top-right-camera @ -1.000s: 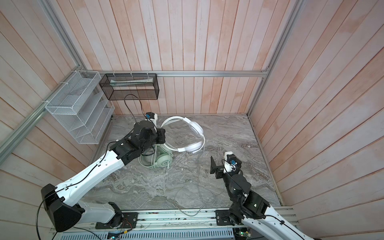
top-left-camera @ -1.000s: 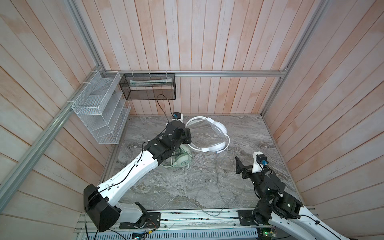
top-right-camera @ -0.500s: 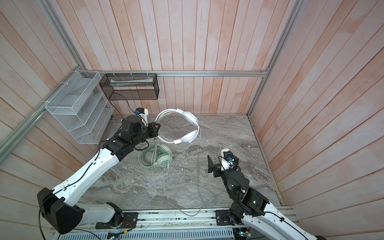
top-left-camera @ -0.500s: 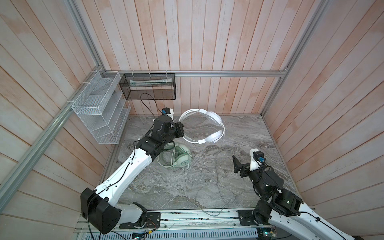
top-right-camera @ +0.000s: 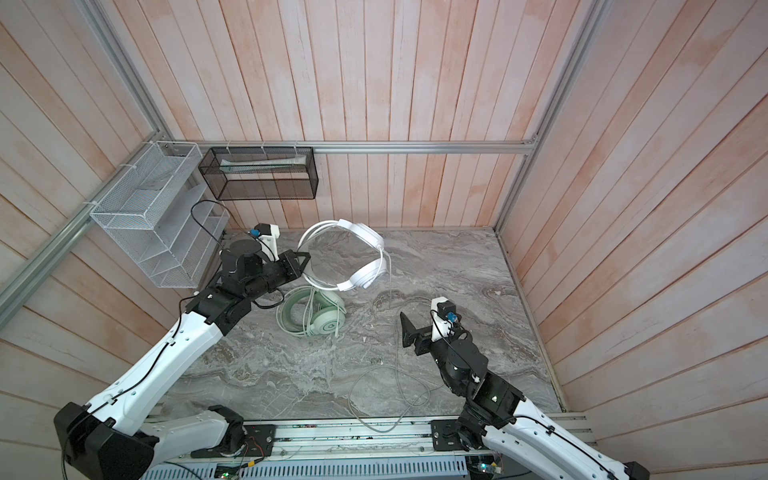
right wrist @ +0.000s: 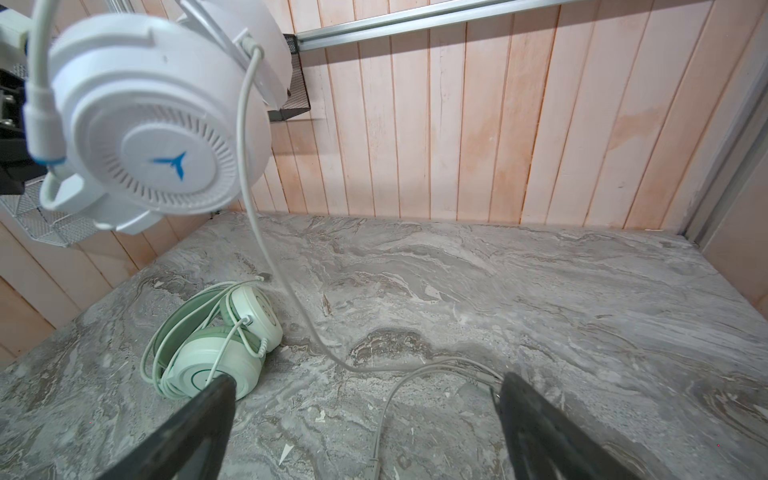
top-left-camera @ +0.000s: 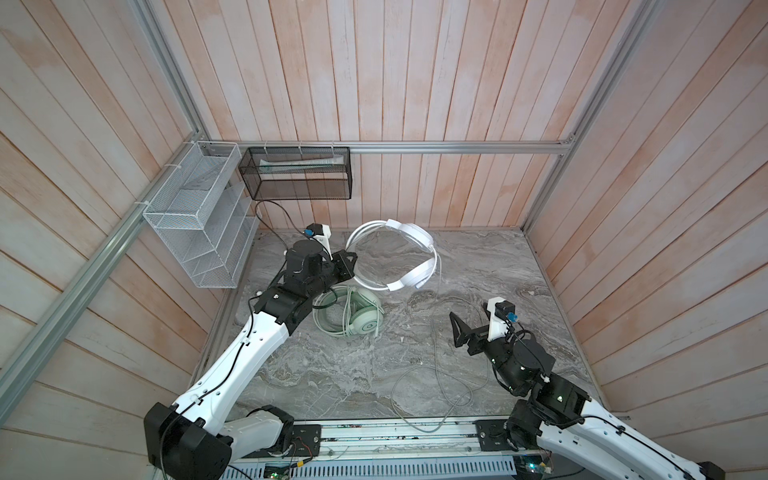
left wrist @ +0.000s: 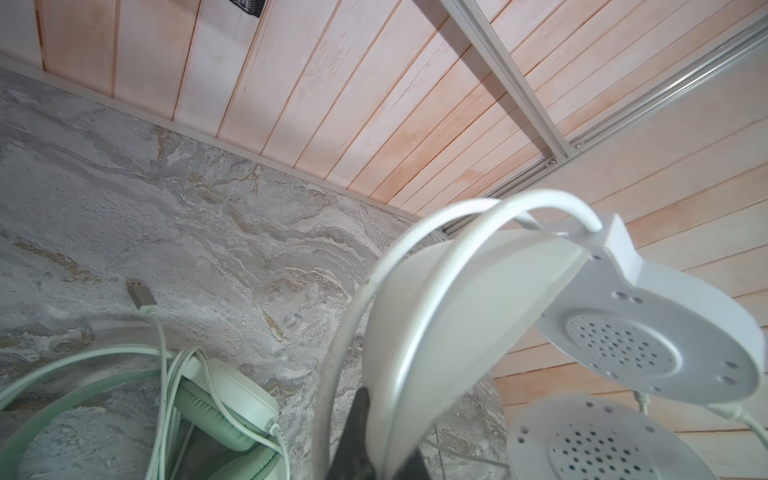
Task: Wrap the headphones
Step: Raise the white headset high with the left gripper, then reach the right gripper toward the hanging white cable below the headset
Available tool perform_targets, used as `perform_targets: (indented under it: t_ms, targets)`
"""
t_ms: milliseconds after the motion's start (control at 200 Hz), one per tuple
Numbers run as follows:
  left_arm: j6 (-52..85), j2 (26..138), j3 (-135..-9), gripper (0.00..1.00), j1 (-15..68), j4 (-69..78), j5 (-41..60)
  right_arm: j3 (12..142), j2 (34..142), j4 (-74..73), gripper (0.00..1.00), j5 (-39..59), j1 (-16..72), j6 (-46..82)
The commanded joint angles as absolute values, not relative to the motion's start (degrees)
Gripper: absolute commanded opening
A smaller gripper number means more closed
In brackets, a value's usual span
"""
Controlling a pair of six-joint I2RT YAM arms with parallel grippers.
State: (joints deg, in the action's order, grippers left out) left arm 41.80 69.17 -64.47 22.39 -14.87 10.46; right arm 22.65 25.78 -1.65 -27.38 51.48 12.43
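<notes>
Headphones, white pair (top-left-camera: 419, 270) (top-right-camera: 368, 272) (right wrist: 158, 124): hung clear of the marble tabletop (top-left-camera: 519, 270) at upper centre of both top views, just right of the left gripper (top-left-camera: 352, 258). Were held by the thin headband, with that gripper's jaws pressed together on the band. Dangled with both cups on the right side of the loop, one above the other in the frame. Showed perforated inner cup faces in the left wrist view and a blue mark on an outer cup in the right wrist view. Trailed a pale cable (top-left-camera: 436, 365) from the lower cup down to the stone, then in loose loops toward the lower centre of the frame, near the front rail (top-left-camera: 415, 432).

Headphones, mint-green pair (top-left-camera: 363, 322) (top-right-camera: 328, 324): lay on the stone left of centre, directly below the left gripper in the frame, apart from the white pair. Carried its own cord looped over the folded band and cups, with a metal plug (left wrist: 139, 293) resting on the marble beside it.

At lower right of the top views, right gripper (right wrist: 365, 419): hovered with fingers spread wide and nothing between them, apart from both pairs, slack cable on the stone just beside it.

At upper left, white wire rack (top-left-camera: 195, 232) and black mesh basket (top-left-camera: 299, 174): hung on the plank walls.
</notes>
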Motion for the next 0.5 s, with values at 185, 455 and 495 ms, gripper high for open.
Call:
perform_targets:
  t_ms: [185, 455, 495]
  targets:
    - [52.18, 66.55, -58.05, 0.00, 14.21, -3.68, 22.21, 15.76, 34.98, -24.80, 0.88, -19.78, 51.33, 9.08]
    - [51.29, 66.52, -56.74, 0.00, 13.85, -3.98, 23.69, 14.43, 50.45, -41.79, 0.73, -15.00, 50.71, 1.88]
    - [51.61, 66.22, -55.90, 0.00, 13.63, -3.88, 23.58, 15.50, 53.50, -42.24, 0.68, -13.59, 50.64, 1.55]
